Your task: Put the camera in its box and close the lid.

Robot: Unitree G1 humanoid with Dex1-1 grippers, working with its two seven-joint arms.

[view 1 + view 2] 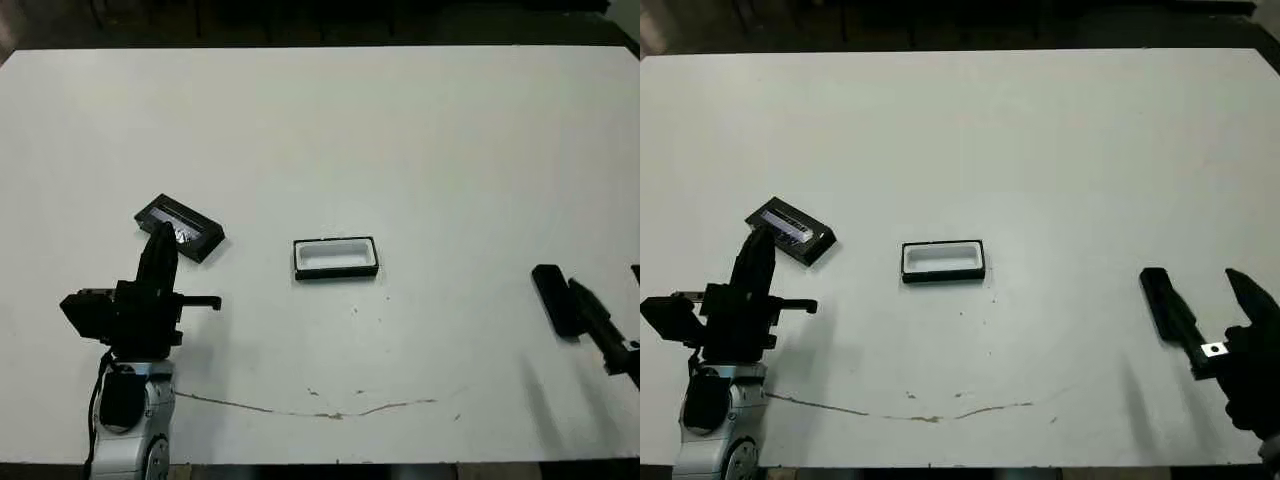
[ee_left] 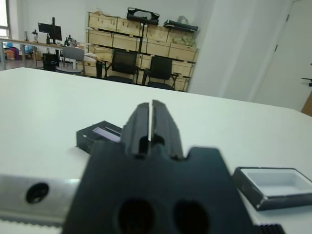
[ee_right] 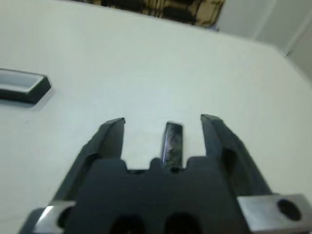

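Observation:
The box (image 1: 335,258), a shallow black tray with white lining, sits open near the table's middle. Left of it lies the lid (image 1: 182,226), black with a silvery strip. My left gripper (image 2: 150,105) is shut on nothing, and its tips are at the lid's near side. At the far right the camera (image 1: 552,293), a slim black bar, lies flat on the table. In the right wrist view the camera (image 3: 172,141) shows in the gap between the two spread fingers of my right gripper (image 3: 162,119), which is open and not touching it.
The white table (image 1: 320,130) has a thin brown scratch (image 1: 320,412) near its front edge. In the left wrist view, black chairs (image 2: 124,66) and shelves of cardboard boxes (image 2: 141,34) stand well beyond the far edge.

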